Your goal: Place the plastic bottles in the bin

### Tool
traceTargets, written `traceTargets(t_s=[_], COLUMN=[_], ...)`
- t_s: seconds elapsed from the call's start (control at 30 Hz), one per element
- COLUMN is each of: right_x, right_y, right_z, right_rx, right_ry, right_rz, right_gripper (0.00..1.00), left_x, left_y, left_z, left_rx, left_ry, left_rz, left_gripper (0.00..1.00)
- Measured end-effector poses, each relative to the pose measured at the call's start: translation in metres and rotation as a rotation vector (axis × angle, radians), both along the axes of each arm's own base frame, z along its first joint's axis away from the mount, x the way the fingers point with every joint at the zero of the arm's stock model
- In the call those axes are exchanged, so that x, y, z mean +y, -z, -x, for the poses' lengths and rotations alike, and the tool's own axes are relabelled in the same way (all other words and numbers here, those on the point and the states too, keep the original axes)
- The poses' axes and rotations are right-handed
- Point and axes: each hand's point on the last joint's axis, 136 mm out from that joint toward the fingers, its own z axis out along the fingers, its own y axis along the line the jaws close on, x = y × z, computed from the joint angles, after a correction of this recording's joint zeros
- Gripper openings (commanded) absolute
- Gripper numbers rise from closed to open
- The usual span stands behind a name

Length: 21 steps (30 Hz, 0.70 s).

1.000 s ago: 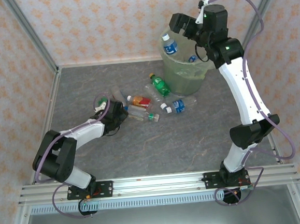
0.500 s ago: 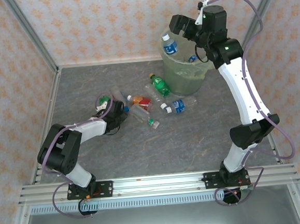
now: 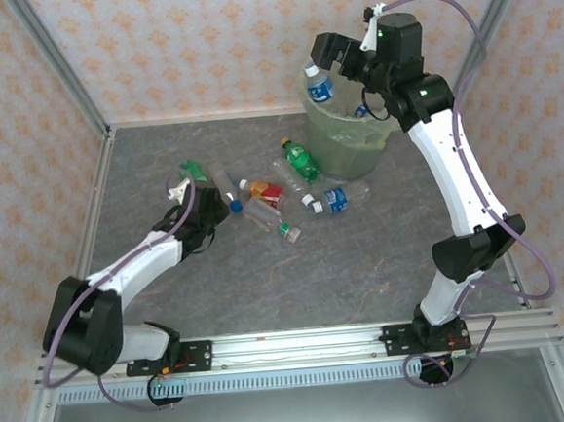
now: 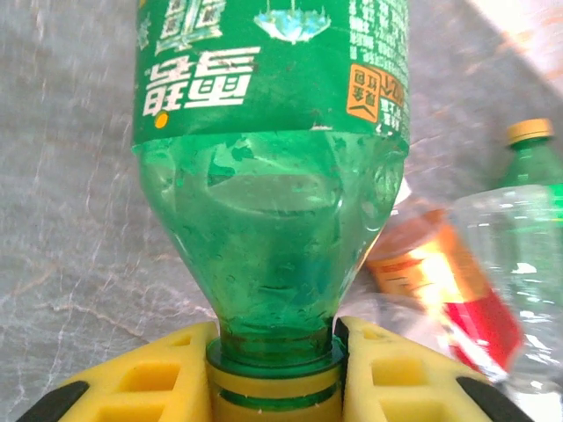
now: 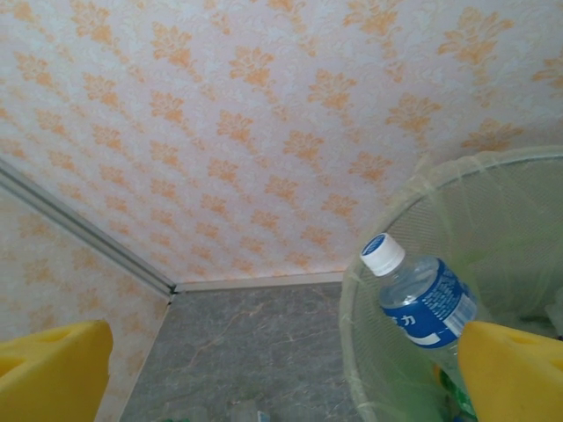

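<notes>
Two arms are working over a grey marbled table, and I'm reading it from the left. First up, the left gripper: its yellow fingers are pinched tight on the neck of a dark green plastic bottle with a green printed label. The neck is wedged between the pads and the body points away from the wrist. From above, that bottle sits at the left end of the scatter; whether it is clear of the surface I can't tell. Just beside it lies a clear plastic bottle with a blue cap.

Next along, mid-table, there's a small huddle: a white-capped bottle with an orange-and-red label and, on its near side, touching or nearly so, a clear bottle with a green cap. Moving right, a green bottle with a yellow cap lies close beside the round, tapered, translucent pale-green bin. Nearer the arms, a clear bottle with a blue label and white cap lies on its side.

That bin stands at the back right. Inside it, a blue-labelled water bottle with a white cap leans at the left rim, cap upward. Over that rim hangs the right gripper, yellow jaws flung wide, nothing between them.
</notes>
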Motion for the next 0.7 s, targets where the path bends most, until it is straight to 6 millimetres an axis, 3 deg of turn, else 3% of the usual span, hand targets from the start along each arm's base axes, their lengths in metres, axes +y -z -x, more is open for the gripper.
traceTargets(t_s=[0.17, 0.3, 0.43, 0.57, 0.7], right_x=[0.016, 0.038, 0.073, 0.116, 0.143], right_y=[-0.007, -0.013, -0.003, 0.014, 0.033], right_z=[0.006, 0.014, 0.021, 0.034, 0.045], right_rx=[-0.013, -0.019, 0.011, 0.059, 0.115], right_ry=[-0.077, -0.188, -0.299, -0.432, -0.519], right_rz=[-0.04, -0.093, -0.108, -0.115, -0.111], right_gripper=[1.0, 1.0, 0.96, 0.86, 0.85], left_x=[-0.01, -0.046, -0.086, -0.103, -0.115], left_y=[-0.045, -0.094, -0.145, -0.176, -0.188], left_z=[0.003, 0.002, 0.005, 0.007, 0.011], left_rx=[-0.091, -0.208, -0.333, -0.416, -0.454], left_ry=[0.097, 0.253, 0.401, 0.479, 0.544], left_rz=[-0.053, -0.107, -0.142, -0.15, -0.156], left_gripper=[0.27, 0.27, 0.27, 0.27, 0.26])
